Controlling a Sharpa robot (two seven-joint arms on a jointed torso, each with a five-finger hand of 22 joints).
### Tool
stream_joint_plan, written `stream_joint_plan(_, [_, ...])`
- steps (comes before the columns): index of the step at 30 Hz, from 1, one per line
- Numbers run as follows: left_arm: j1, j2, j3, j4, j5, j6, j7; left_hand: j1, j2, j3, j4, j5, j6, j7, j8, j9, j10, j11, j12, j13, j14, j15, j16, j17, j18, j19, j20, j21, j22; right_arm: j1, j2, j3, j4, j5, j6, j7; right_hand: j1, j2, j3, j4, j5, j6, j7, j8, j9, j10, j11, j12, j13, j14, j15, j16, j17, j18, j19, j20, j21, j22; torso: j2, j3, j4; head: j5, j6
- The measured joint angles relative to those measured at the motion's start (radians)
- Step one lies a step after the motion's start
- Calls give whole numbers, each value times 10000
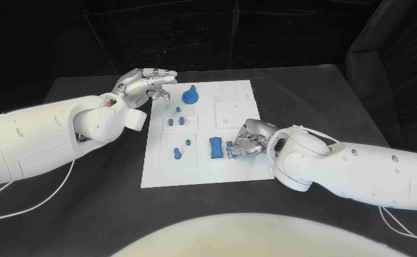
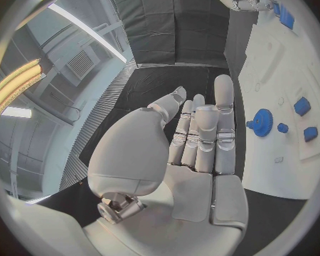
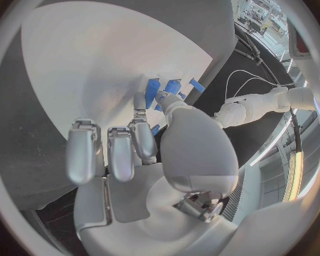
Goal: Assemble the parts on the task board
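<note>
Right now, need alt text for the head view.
The right hand pinches a small blue part beside a blue block on the white task board. The left hand hovers open at the board's far left corner, near a blue gear; other small blue parts lie between.

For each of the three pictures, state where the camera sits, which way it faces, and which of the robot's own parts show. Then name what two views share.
Head view: on the robot's head, looking down at the task board; both white arms, left hand at the board's far corner, right hand at a blue part.
Left wrist view: behind the left hand, fingers straight, facing along the board's edge.
Right wrist view: behind the right hand, fingertips touching blue parts.
Shared: the blue gear shows in head and left wrist views.
</note>
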Motion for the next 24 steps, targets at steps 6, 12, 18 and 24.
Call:
stream_joint_plan(6, [0,8,0,0,-1,16,-11,0,0,0,0,0,0,0,0,0,0,0,0,0,0,0,0,-14,0,0,0,0,0,2,77,0,-68,-35,40,-33,-515,71,-306,335,64,55,-9,-17,14,0,-1,-1,-1,-1,-1,0,0,1,0,0,0,0,0,0,19,-6,3])
stream_joint_plan(12, [0,8,0,3,-1,26,-19,0,0,0,0,0,0,0,0,0,0,0,0,0,0,0,0,-13,0,0,0,0,1,-2,113,-6,-118,-67,68,-63,-989,120,-883,783,-349,79,16,-17,54,35,35,45,-1,-1,0,0,0,0,0,0,0,-1,0,-2,21,-13,4])
stream_joint_plan(18, [0,8,0,4,-1,33,-24,0,0,0,0,0,0,0,0,0,1,0,0,0,0,0,0,-13,0,0,0,0,2,-3,135,-6,-146,-112,52,-79,-998,130,-1613,1045,-1807,79,16,-17,144,35,36,45,-2,-1,0,0,0,1,0,0,0,-1,0,-2,21,-14,24])
stream_joint_plan(24, [0,12,0,0,-1,37,-28,0,0,1,1,0,0,0,0,0,1,0,0,0,0,0,0,-13,0,0,0,0,2,-4,106,-6,-121,-146,-8,-57,-992,136,-1895,1112,-2269,45,50,-18,168,34,36,6,-2,-1,0,0,0,0,0,0,0,-2,0,0,21,-33,27])
